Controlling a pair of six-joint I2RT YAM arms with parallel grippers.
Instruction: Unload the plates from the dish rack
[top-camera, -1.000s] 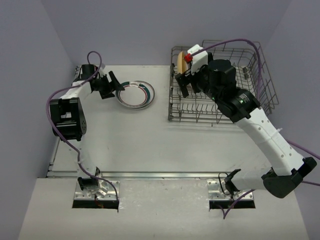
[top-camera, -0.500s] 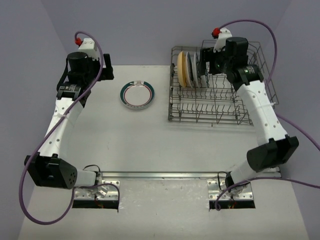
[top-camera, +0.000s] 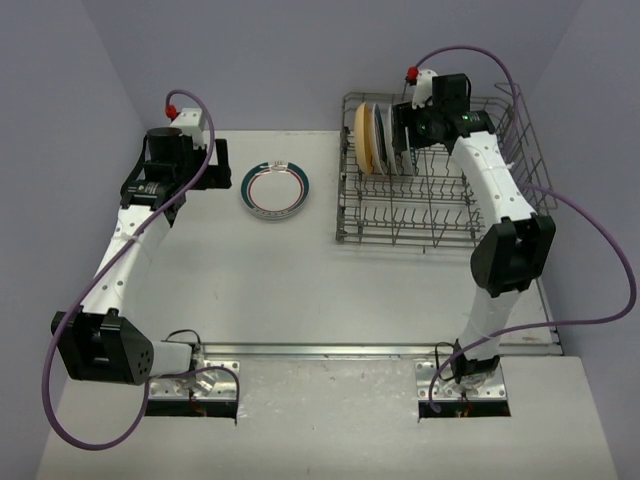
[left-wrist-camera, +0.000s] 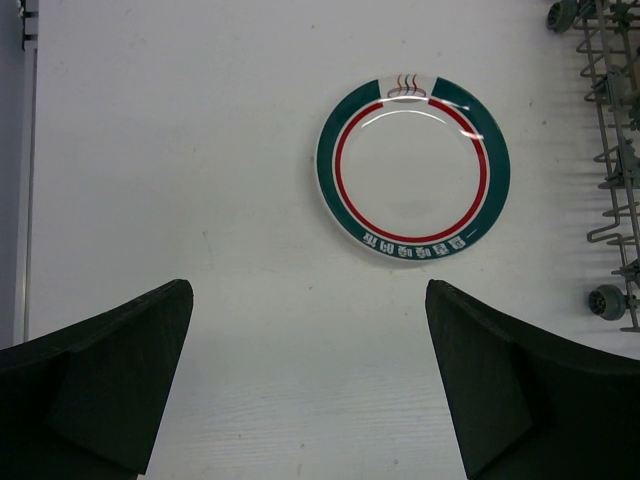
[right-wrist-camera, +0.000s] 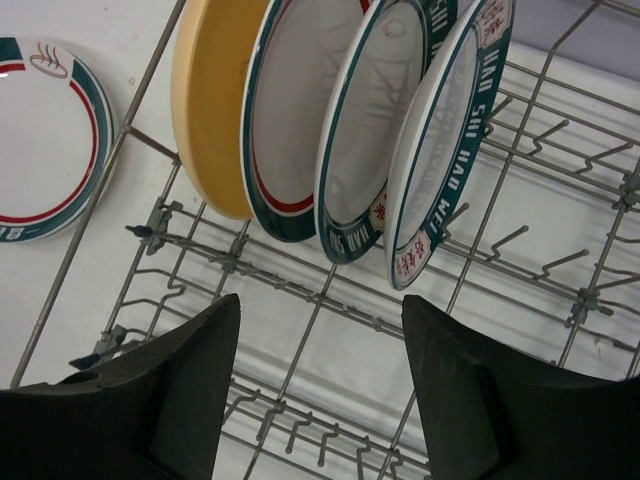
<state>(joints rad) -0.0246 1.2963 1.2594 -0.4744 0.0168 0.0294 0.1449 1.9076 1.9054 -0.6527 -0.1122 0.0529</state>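
Four plates stand on edge in the left end of the dish rack (top-camera: 450, 205): a tan-yellow plate (right-wrist-camera: 210, 100) and three white ones with teal rims (right-wrist-camera: 300, 120) (right-wrist-camera: 372, 130) (right-wrist-camera: 450, 130). They also show in the top view (top-camera: 371, 137). One teal-and-red-rimmed plate (top-camera: 275, 190) lies flat on the table, seen below the left wrist (left-wrist-camera: 413, 168). My left gripper (top-camera: 217, 160) is open and empty, high above the table, left of that plate (left-wrist-camera: 308, 290). My right gripper (top-camera: 402, 128) is open and empty above the rack, just right of the standing plates (right-wrist-camera: 320, 300).
The rack's wire tines (right-wrist-camera: 330, 300) and tall wire walls (top-camera: 520, 130) surround the right gripper. The rack's left edge (left-wrist-camera: 610, 150) lies right of the flat plate. Purple cables loop over both arms. Grey walls close in behind and at the sides.
My left gripper has drawn back and up from the plate on the table. My right arm has come down over the rack's far side, above the standing plates.
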